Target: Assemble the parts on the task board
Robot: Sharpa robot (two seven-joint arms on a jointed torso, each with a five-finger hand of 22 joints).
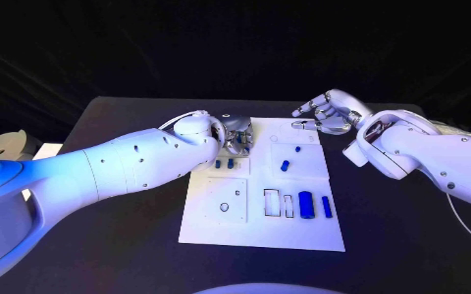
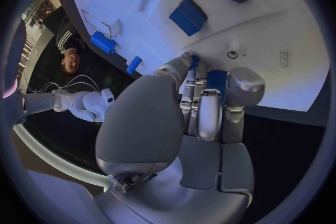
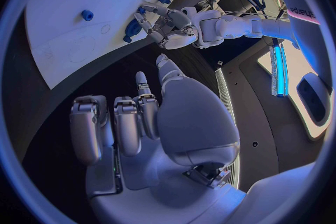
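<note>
Nearest the head camera, on the near part of the white task board (image 1: 260, 229): a large blue cylinder (image 1: 306, 205) lying on its side, a slimmer blue bar (image 1: 326, 206) just beside it toward the board's right edge, and two outlined rectangular slots (image 1: 272, 202) to the cylinder's left.

Mid board — two small blue pegs (image 1: 224, 164) side by side near the left edge; a small blue piece (image 1: 284, 166) at centre; a smaller blue stud (image 1: 297, 149) beyond it.

Black table (image 1: 118, 253) — carries the board at its middle.

Left hand (image 1: 235, 135) — over the far left corner of the board, fingers curled downward. The left wrist view shows a blue part (image 2: 216, 79) between the curled fingers (image 2: 209, 117) and the thumb; the hand grips it. Same view shows two blue blocks (image 2: 187, 15) on the white surface beyond the fingertips.

Right hand (image 1: 327, 113) — beyond the board's far right corner, above the table, apart from the board. Fingers spread and slightly bent, nothing between them; the right wrist view confirms the palm (image 3: 189, 117) is bare.

Left arm (image 1: 108, 171) — enters from the left side, crossing the table to the board's edge. Right arm (image 1: 422, 151) — enters from the right, well apart from the parts.
</note>
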